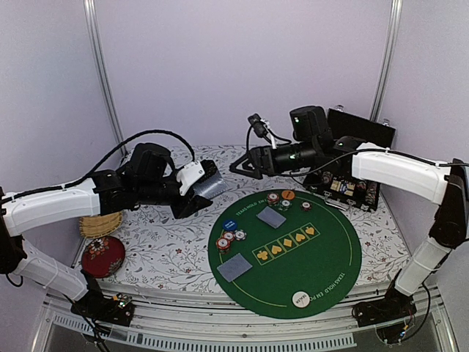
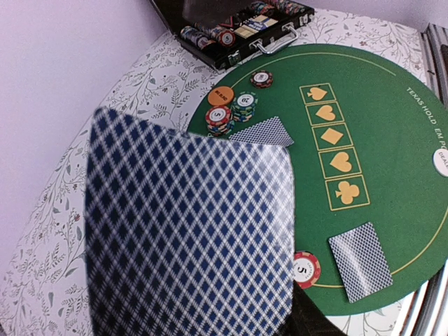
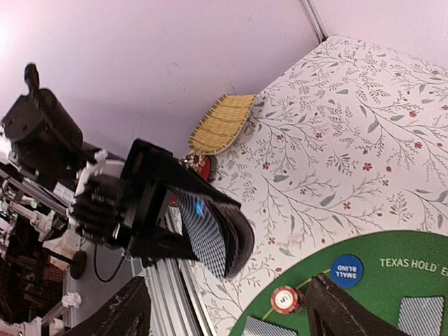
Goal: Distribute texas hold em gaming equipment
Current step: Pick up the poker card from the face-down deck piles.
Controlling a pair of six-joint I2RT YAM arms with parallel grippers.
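Left wrist view: a stack of cards (image 2: 189, 231), diamond-pattern backs, fills the near frame. My left gripper (image 1: 201, 191) is clamped on that stack, fingers pressed against it. The cards are held in the air, tilted, above the flowered cloth (image 1: 168, 249) and just off the left rim of the green mat (image 1: 322, 271). My left arm reaches in from the left, forearm roughly level.

My right gripper (image 3: 234, 308) has its fingers spread wide, with nothing between them and touching nothing. It hangs over the far edge of the mat, pointed toward the left gripper, and my right arm stretches across from the right.

Near side of the mat: white disc (image 1: 300, 298), near card pile (image 1: 234, 268) face down, near chips (image 1: 229, 238), blue disc (image 1: 229, 226).

Far side: far card pile (image 1: 272, 217), far chips (image 1: 277, 199), orange disc (image 1: 288, 195).

Beyond the mat: open black case (image 1: 352, 183) with chips inside.

Left edge of the cloth: red cushion (image 1: 102, 255), with a straw basket (image 1: 101, 224) behind it. Pale walls all round.
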